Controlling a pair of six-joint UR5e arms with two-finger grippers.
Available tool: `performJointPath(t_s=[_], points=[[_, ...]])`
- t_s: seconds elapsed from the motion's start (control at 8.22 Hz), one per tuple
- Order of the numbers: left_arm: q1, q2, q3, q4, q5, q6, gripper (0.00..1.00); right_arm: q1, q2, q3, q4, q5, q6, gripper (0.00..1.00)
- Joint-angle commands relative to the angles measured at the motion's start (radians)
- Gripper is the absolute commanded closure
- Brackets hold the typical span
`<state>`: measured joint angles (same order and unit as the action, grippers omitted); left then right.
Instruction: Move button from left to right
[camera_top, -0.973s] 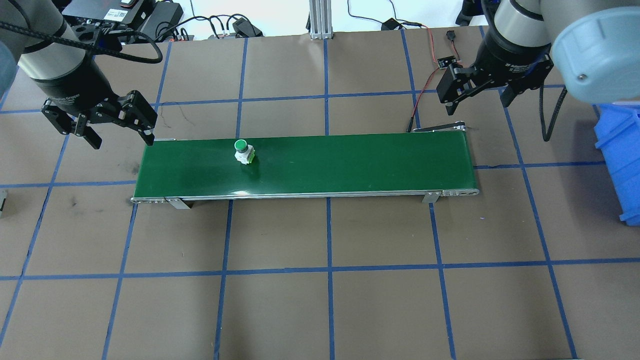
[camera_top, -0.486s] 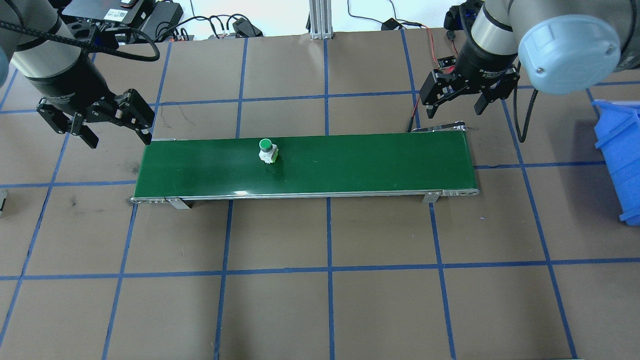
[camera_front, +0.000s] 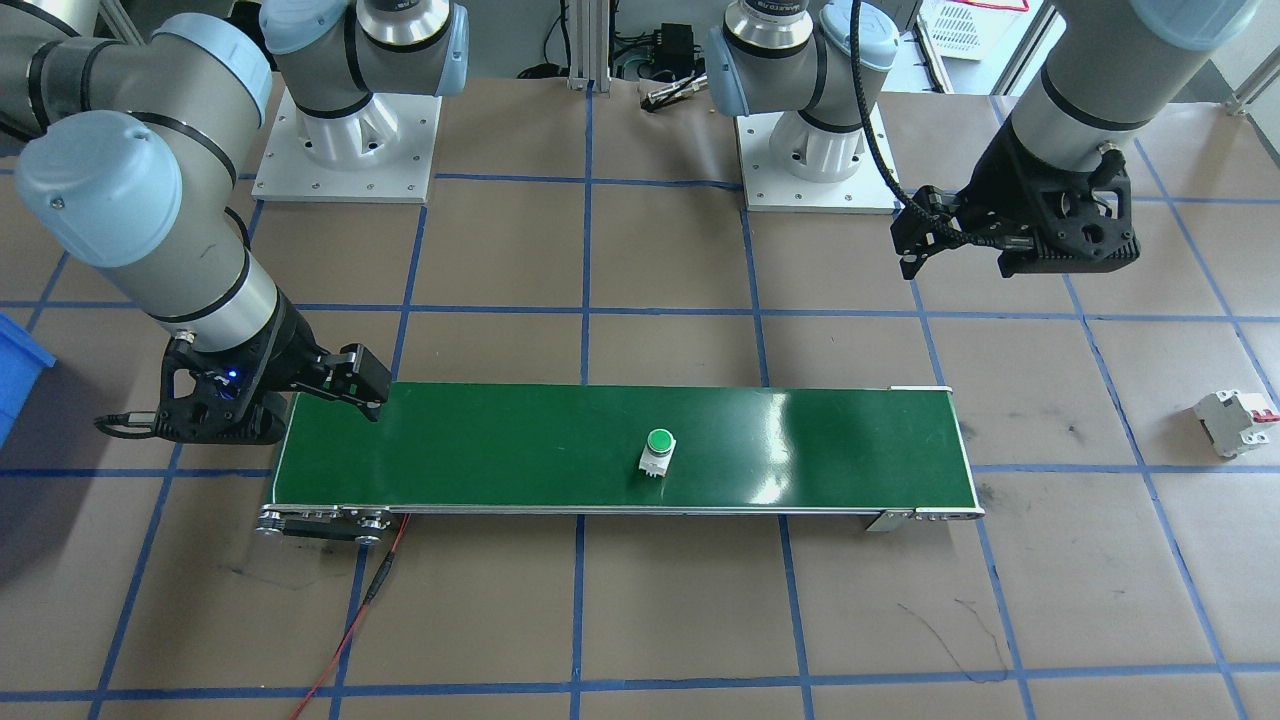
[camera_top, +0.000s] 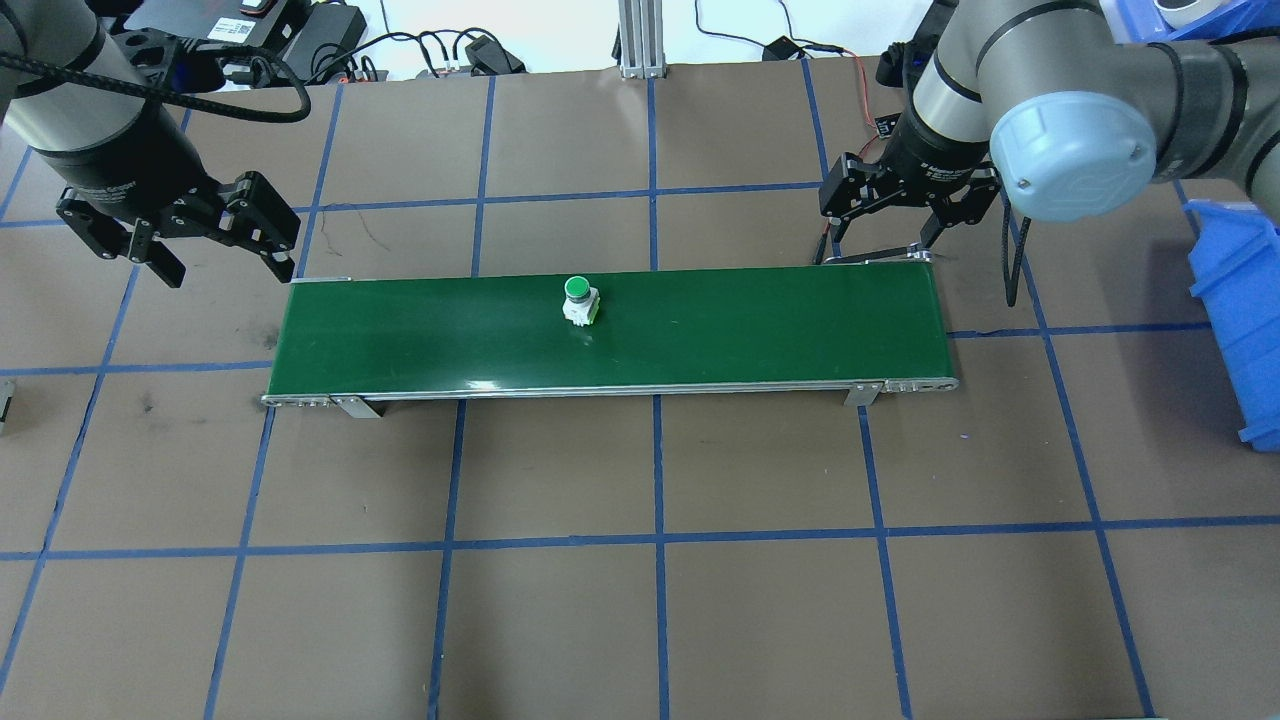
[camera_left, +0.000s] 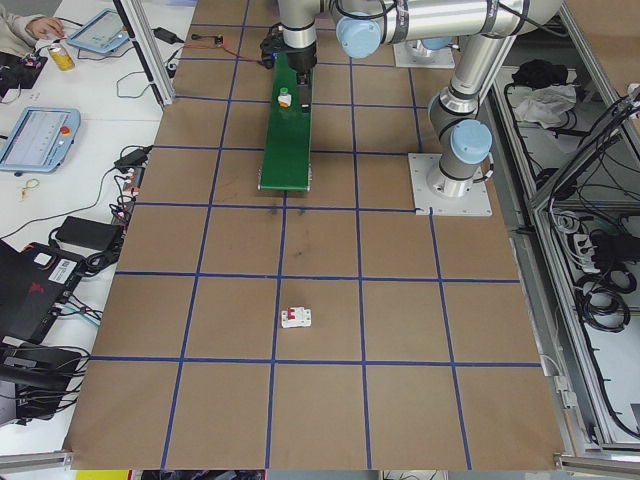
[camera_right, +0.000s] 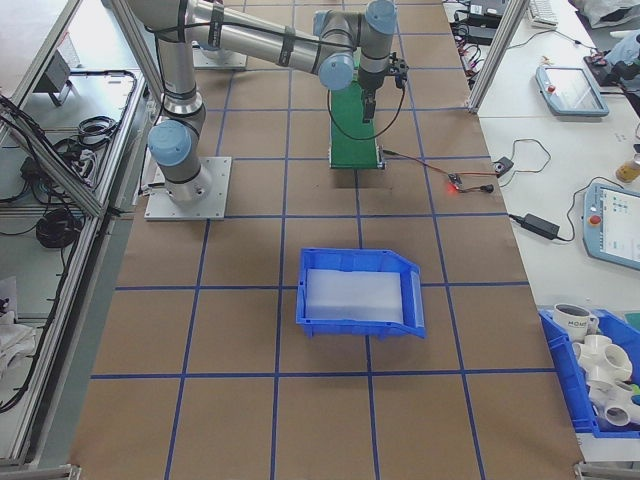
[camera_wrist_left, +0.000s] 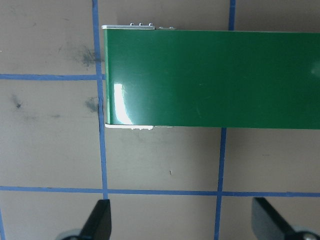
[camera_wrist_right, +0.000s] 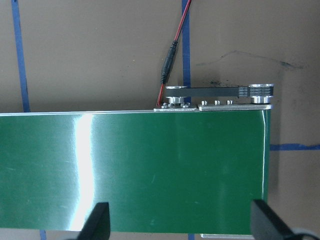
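The button (camera_top: 579, 299) is seen standing upright on the green conveyor belt (camera_top: 750, 330), green cap uppermost, a little to the robot's left of the belt's middle and nearer the far edge of the belt in the overhead view; in the front-facing view it (camera_front: 657, 451) appears close to the edge nearest that camera. It is touched by neither arm. The left gripper (camera_top: 175, 235) is held off the belt's left end, over the paper-covered table (camera_top: 640, 600), with its jaws spread wide and nothing between them; in its wrist view only the bare left end of the belt is shown beyond the two fingertips (camera_wrist_left: 97, 220). The right gripper (camera_top: 890, 205) is poised just behind the belt's right end, beside the drive pulley (camera_wrist_right: 220, 95) and its red cable (camera_wrist_right: 175, 45), jaws likewise wide and empty. The button is judged to lie well apart from both, roughly between them along the belt's long axis, which runs left to right. Its own long axis is vertical, so a grasp from above across the white body is judged suitable. The button does not appear in the right wrist view, so it is taken to lie leftward of those jaws. A blue bin (camera_top: 1240, 310) stands further right.
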<state>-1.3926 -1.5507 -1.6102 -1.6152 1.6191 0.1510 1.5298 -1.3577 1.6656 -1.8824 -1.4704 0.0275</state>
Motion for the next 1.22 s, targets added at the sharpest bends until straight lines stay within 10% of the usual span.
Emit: performJointPath(t_s=[0.0,1.09], points=[[0.004,0.014,-0.005,0.009,0.004,0.006,0.0,0.009,0.008,0.017,-0.02,0.015,0.115,0.0],[0.004,0.02,-0.005,0.012,0.004,0.038,0.0,0.173,0.069,0.019,-0.17,0.071,0.572,0.0]])
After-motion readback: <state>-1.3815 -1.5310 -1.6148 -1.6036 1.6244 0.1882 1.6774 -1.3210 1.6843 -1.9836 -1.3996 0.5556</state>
